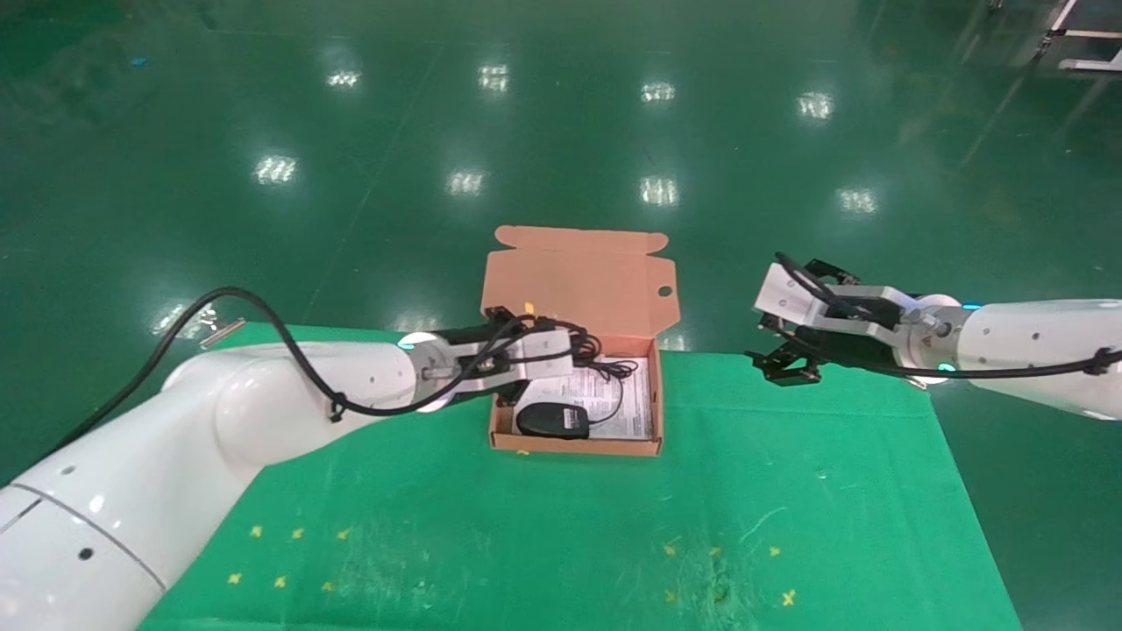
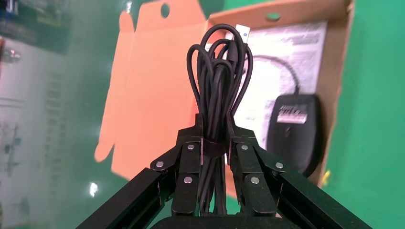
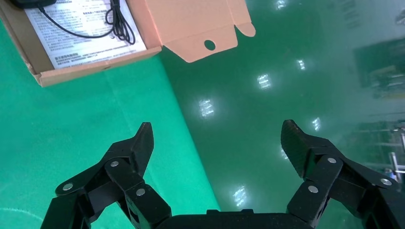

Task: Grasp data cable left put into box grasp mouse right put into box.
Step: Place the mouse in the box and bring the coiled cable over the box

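Observation:
The orange-pink box (image 1: 574, 445) stands open at the table's far edge, its flap lid (image 1: 578, 280) upright behind it. The black mouse (image 1: 552, 421) lies inside on the white sheet (image 1: 627, 407), with its thin cord beside it. My left gripper (image 1: 583, 350) hangs over the box's left rear part, shut on the data cable (image 1: 592, 343). In the left wrist view the gripper (image 2: 213, 125) pinches the looped cable bundle (image 2: 217, 76), whose pale plug (image 2: 242, 32) points toward the box (image 2: 341, 52) and mouse (image 2: 293, 131). My right gripper (image 1: 784, 350) is open and empty, right of the box.
A green cloth (image 1: 614, 526) covers the table, with small yellow crosses near the front. The right wrist view shows the open gripper (image 3: 217, 131) above the cloth's far edge, with the box (image 3: 90, 69) and its lid (image 3: 191, 21) beyond. Shiny green floor (image 1: 561, 131) surrounds the table.

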Tool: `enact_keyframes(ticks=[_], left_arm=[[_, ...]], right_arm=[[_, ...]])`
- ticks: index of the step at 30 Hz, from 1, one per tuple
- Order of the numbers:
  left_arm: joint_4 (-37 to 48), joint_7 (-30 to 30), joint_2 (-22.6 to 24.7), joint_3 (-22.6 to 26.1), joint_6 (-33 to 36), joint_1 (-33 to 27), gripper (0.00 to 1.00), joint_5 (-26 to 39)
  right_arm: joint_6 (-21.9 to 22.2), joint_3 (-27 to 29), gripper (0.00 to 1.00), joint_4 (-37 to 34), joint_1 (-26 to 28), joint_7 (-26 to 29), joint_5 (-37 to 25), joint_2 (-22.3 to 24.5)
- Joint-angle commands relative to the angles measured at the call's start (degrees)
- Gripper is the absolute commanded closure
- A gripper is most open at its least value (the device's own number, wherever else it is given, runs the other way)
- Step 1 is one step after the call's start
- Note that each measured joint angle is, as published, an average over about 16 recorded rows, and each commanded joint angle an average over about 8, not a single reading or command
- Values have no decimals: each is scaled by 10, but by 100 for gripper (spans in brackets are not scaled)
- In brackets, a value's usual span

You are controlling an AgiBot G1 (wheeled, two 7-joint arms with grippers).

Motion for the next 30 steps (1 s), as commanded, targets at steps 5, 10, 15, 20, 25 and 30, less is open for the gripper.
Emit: enact_keyframes(ticks=[5, 10, 15, 20, 25, 30], left_arm=[[7, 29, 2, 65, -39, -3, 100, -82], [9, 44, 2, 110, -54, -10, 80, -137], [15, 54, 2, 138, -56, -17, 17, -172], [19, 55, 2, 143, -54, -19, 0, -178], [15, 54, 1, 138, -54, -18, 0, -172], [3, 51, -10, 135, -52, -18, 0, -173]], right_arm=[[6, -10, 0, 40, 6, 50, -36, 25], [7, -16, 0, 61, 8, 79, -58, 38], [8, -19, 0, 74, 10, 95, -73, 45], [8, -20, 0, 76, 10, 97, -76, 46], [8, -19, 0, 73, 10, 95, -73, 44], [7, -19, 0, 72, 10, 94, -72, 44]])
